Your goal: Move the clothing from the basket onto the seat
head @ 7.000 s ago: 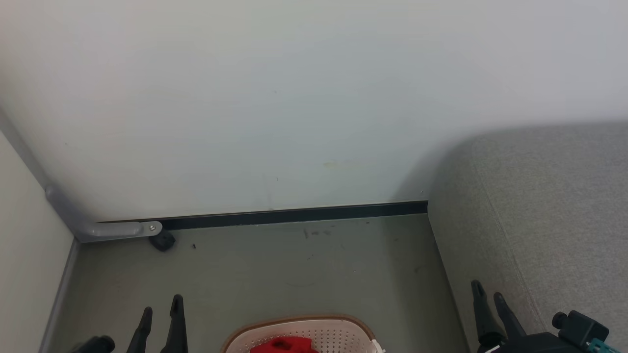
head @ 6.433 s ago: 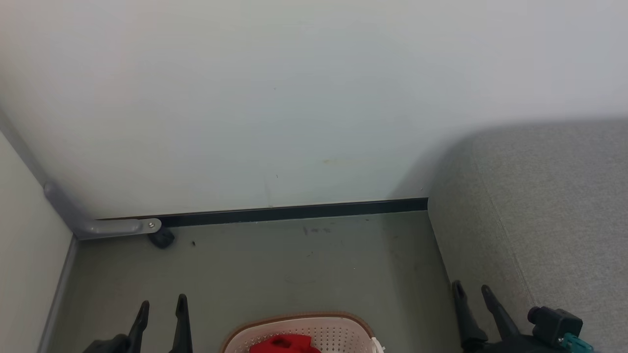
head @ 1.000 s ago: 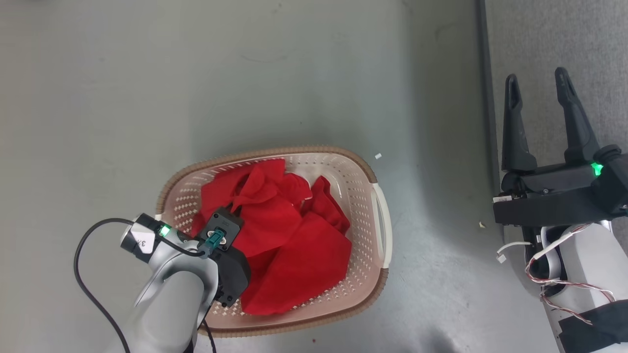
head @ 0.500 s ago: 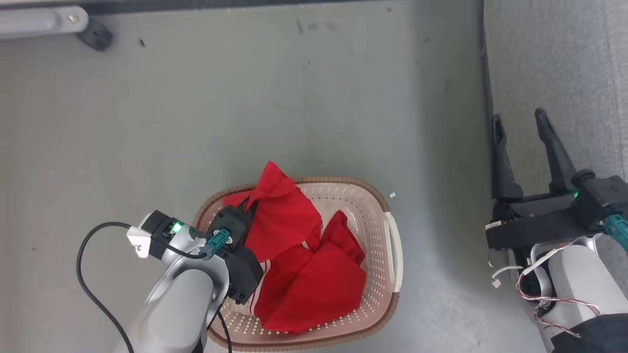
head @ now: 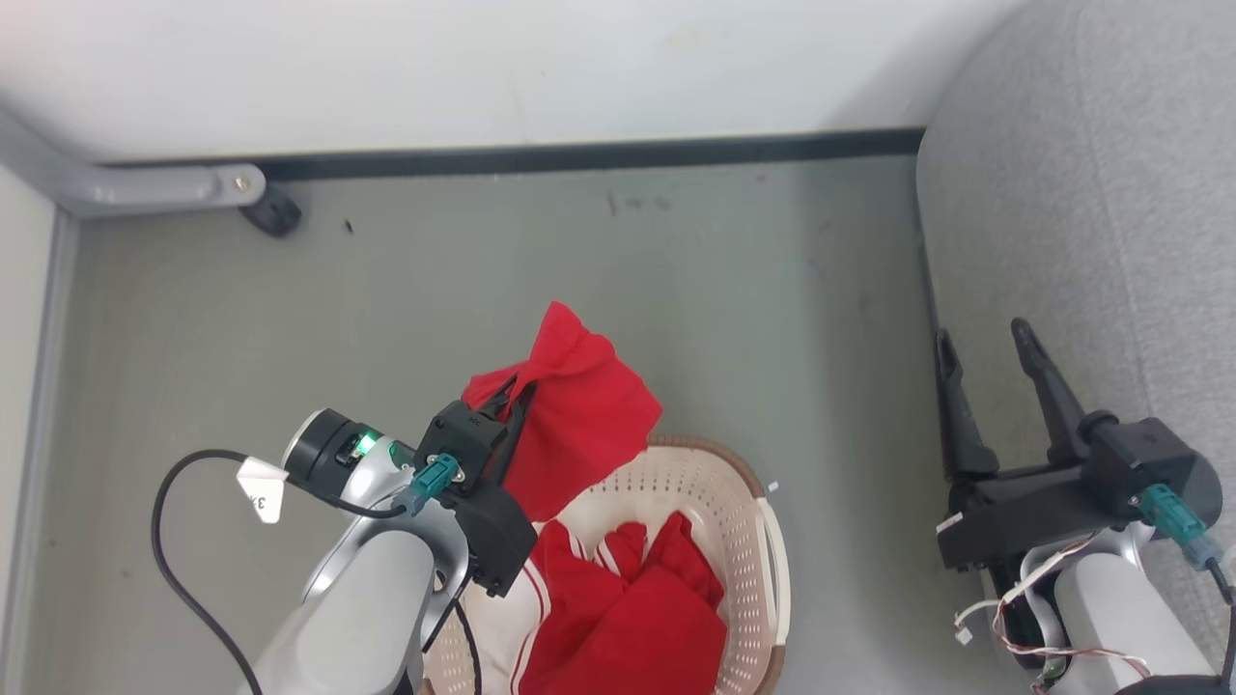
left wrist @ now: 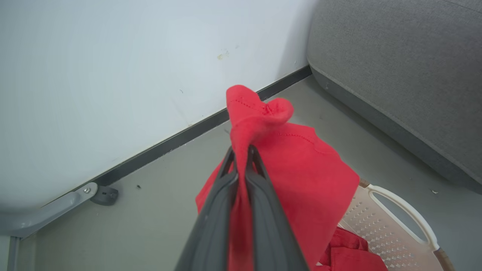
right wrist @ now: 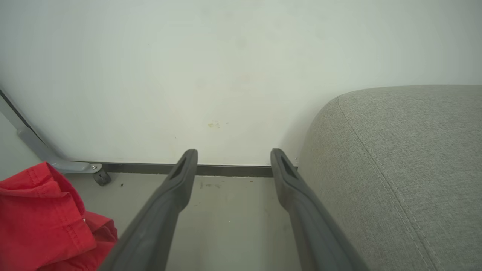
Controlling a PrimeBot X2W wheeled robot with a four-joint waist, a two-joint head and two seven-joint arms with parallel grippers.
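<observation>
Raised above the basket (head: 719, 497), clothing (head: 579, 415) hangs pinched between left fingers (left wrist: 216, 210).

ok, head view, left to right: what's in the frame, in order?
Metal bracket → left gripper, shut on a red garment → basket handle → right gripper, open → seat. The rest of the basket is left out because it overlaps the arm and garment.

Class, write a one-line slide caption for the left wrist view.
Left gripper pinches a red garment above the basket, grey seat beyond.
</observation>
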